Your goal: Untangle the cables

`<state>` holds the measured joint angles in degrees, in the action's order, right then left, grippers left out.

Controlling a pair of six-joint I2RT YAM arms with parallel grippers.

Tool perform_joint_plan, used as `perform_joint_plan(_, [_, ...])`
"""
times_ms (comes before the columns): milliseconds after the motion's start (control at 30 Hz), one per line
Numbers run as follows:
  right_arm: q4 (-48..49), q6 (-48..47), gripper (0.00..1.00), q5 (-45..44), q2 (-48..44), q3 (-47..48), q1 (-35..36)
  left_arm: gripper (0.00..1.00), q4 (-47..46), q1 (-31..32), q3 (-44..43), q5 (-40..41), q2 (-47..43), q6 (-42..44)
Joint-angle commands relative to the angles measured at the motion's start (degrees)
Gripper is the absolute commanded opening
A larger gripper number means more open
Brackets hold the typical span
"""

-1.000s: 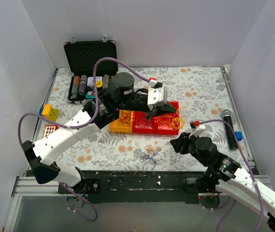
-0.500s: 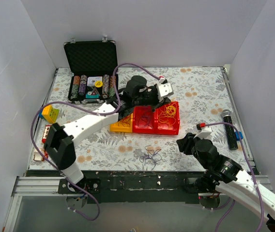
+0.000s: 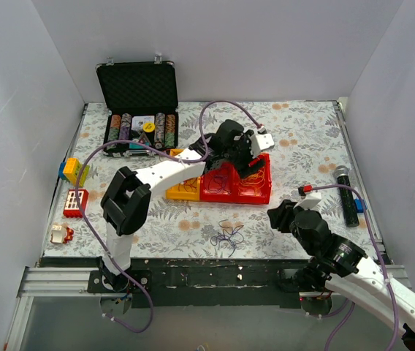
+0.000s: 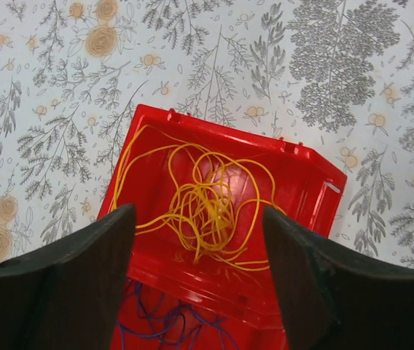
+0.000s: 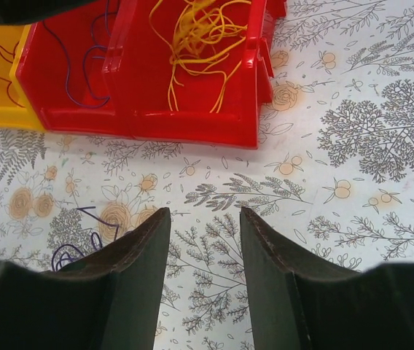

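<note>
Left claw [image 4: 198, 240] spread wide, arm outstretched; right claw [image 5: 205, 230] parted.

Table covered by a white cloth printed with grey ferns and orange flowers [image 3: 306, 139].

Far left: black hard case [image 3: 136, 86], open, lid upright against the back wall. Its tray holds rows of striped poker chips [image 3: 123, 130].

Centre: two red plastic bins [image 3: 229, 197] side by side. A yellow plastic bin [image 3: 180, 194] touches their left side.

Right edge: black microphone with grey mesh head [image 3: 346, 194] lying flat, head toward the far side. A small blue block [image 3: 360, 205] sits just beside it.

Left edge, far to near:
- yellow-and-blue toy brick [image 3: 72, 170]
- red brick with a white grid face [image 3: 74, 202]
- small white-and-red toy [image 3: 61, 234], too small to identify
</note>
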<state>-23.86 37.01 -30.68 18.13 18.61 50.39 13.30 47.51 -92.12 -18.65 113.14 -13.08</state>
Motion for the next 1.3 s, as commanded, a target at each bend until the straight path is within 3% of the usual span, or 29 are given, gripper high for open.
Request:
perform_joint_plan(0, [3.20,-1.42,0.52,0.70,1.12,2.92,0.32,0.78,5.50,0.31,-1.41,-3.48,-7.49,-0.28])
perform_joint_plan(33, [3.38,-1.59,0.53,1.40,1.64,3.01,0.41,0.89,6.90,0.39,-0.70,-4.62,-8.89,-0.36])
perform_joint_plan(100, [3.73,-1.86,0.54,2.20,1.91,3.10,0.32,0.97,10.50,0.39,1.66,-7.87,-11.96,1.12])
perform_joint_plan(233, [6.18,-3.61,0.55,5.70,1.73,2.31,0.32,0.98,18.23,0.31,11.67,-14.82,-20.40,8.41])
perform_joint_plan(367, [13.73,-8.35,0.65,19.39,3.48,0.20,0.32,0.96,22.38,-0.13,20.03,-15.10,-25.68,10.45])
perform_joint_plan(467, [16.91,-9.77,0.71,28.98,9.62,-0.59,0.32,0.96,18.70,-3.20,24.52,-15.09,-30.07,6.59])
perform_joint_plan(633, [18.49,-13.19,0.75,37.52,21.39,1.16,0.41,0.98,17.37,-9.08,21.03,-13.16,-28.87,-3.77])
perform_joint_plan(767, [21.21,-14.77,0.73,42.36,29.84,2.13,1.02,0.98,22.90,-16.55,9.79,-19.47,-22.10,-14.58])
perform_joint_plan(833, [22.88,-15.22,0.68,42.72,32.57,2.22,1.64,0.98,24.49,-18.76,6.18,-20.19,-20.60,-17.41])
perform_joint_plan(900, [23.24,-15.57,0.57,42.72,35.03,2.74,1.82,0.98,24.32,-19.99,4.93,-18.54,-21.38,-18.03])
perform_joint_plan(967, [23.24,-15.92,0.39,42.10,36.18,3.88,1.99,0.98,24.23,-20.61,4.49,-15.11,-22.70,-18.29])
perform_joint_plan(1067, [22.72,-17.15,0.02,40.61,35.49,7.30,1.99,0.98,27.38,-21.58,2.39,-8.78,-23.93,-19.18])
perform_joint_plan(1267, [15.87,-22.68,0.01,36.57,35.47,21.08,1.99,0.98,32.49,-21.93,0.88,-3.50,-25.07,-20.31])
